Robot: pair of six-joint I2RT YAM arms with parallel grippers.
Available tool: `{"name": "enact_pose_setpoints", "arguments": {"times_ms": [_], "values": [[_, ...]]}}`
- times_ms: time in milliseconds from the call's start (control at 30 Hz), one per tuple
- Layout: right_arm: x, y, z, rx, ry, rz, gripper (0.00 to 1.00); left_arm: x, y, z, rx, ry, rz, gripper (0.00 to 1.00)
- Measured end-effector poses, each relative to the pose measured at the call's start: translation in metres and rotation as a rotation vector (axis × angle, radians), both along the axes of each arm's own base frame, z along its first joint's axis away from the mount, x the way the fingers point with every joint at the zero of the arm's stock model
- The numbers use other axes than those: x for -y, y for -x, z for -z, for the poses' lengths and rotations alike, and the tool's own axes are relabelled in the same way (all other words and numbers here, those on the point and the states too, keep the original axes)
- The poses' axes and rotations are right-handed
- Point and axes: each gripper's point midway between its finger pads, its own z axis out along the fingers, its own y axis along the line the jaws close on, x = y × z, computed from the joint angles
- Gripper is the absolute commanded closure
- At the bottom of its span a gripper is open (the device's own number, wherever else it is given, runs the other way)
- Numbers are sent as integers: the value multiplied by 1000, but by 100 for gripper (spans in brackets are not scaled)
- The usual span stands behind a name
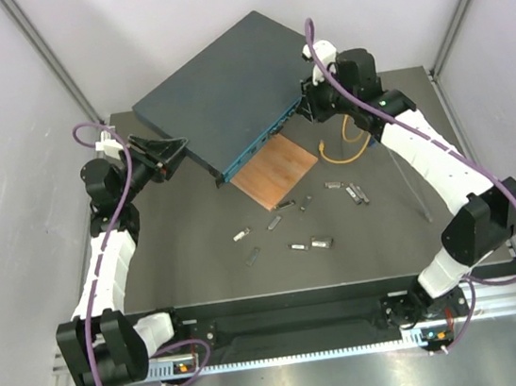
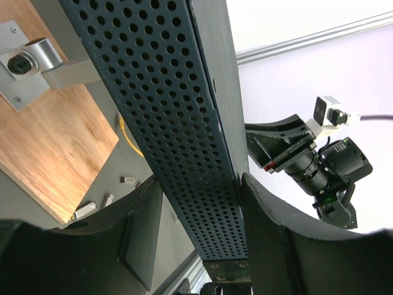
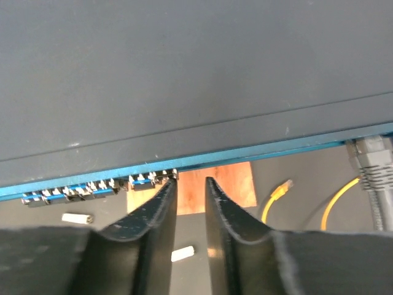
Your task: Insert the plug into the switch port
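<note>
The switch (image 1: pixel 216 94) is a flat dark blue-grey box, tilted, with its teal socket face (image 1: pixel 257 146) turned toward the wooden square. My left gripper (image 1: pixel 177 154) clamps the switch's left side. In the left wrist view its jaws (image 2: pixel 199 184) stand on either side of the perforated side wall (image 2: pixel 178 123). My right gripper (image 1: pixel 308 106) hovers at the right end of the socket face. Its fingertips (image 3: pixel 190 180) stand slightly apart with nothing between them, just under the row of sockets (image 3: pixel 98 187). Small pale plugs (image 1: pixel 321 240) lie loose on the table.
A brown wooden square (image 1: pixel 274 172) lies under the switch's front edge. A yellow cable (image 1: pixel 348 151) curls on the table by the right arm. A grey cable boot (image 3: pixel 371 163) hangs at the switch's right end.
</note>
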Motion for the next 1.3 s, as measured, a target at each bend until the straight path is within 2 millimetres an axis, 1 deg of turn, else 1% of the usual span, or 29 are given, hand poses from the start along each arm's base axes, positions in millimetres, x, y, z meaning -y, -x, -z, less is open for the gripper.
{"name": "enact_pose_setpoints", "arguments": {"times_ms": [33,67,100,133,167,233,267,300,333,367,400,467,500,567,633,667,733,767,833,867,900,967,1000,1067,1133,1167,1233,1300], "values": [[2,0,0,20,9,-1,70,0,0,0,0,-1,-1,63],[3,3,1,30,15,-7,64,0,0,0,0,-1,-1,57],[4,6,2,40,21,-20,61,0,0,0,0,-1,-1,50],[4,13,2,47,26,-34,57,0,0,-1,2,-1,-1,38],[6,19,2,53,35,-47,52,-1,0,-1,4,-4,-4,33],[12,32,-3,75,47,-65,44,1,1,-2,24,-18,0,25],[17,38,-7,91,50,-67,35,1,2,-4,31,-20,0,13],[22,44,-10,100,51,-69,31,1,3,-6,44,-26,3,8],[27,50,-15,118,56,-71,27,1,4,-9,54,-27,1,3],[34,57,-18,130,59,-71,15,-1,6,-12,64,-26,-3,1],[40,61,-21,140,61,-69,9,-4,7,-17,80,-26,-13,1],[55,73,-22,155,76,-60,4,-12,9,-22,90,-21,-33,1],[64,77,-19,150,86,-53,3,-18,9,-25,98,-18,-50,1],[80,86,-7,132,115,-37,2,-33,9,-33,113,-8,-93,1],[97,95,15,86,153,-15,3,-50,12,-41,127,2,-140,1],[107,99,30,52,178,-3,6,-61,13,-45,137,4,-170,1],[123,106,60,-20,223,19,9,-76,18,-52,151,6,-211,1],[131,112,77,-66,251,24,14,-84,21,-55,156,6,-229,1],[143,121,106,-135,301,19,19,-93,26,-59,166,-1,-246,1],[147,128,121,-168,326,6,24,-96,28,-60,169,-4,-250,1],[148,133,132,-194,343,-10,26,-99,30,-60,169,-8,-250,1],[148,145,152,-234,370,-62,31,-102,32,-59,166,-12,-244,3],[147,151,160,-250,381,-89,32,-102,33,-58,162,-12,-239,3],[140,162,177,-278,413,-150,36,-101,35,-57,162,-19,-227,3],[125,174,194,-296,468,-232,39,-100,36,-57,165,-28,-223,4],[116,180,202,-304,488,-278,42,-100,36,-57,170,-35,-224,4],[96,194,217,-313,543,-380,43,-99,38,-59,184,-47,-224,4],[79,205,226,-312,578,-458,46,-98,40,-63,201,-58,-224,4]]}}
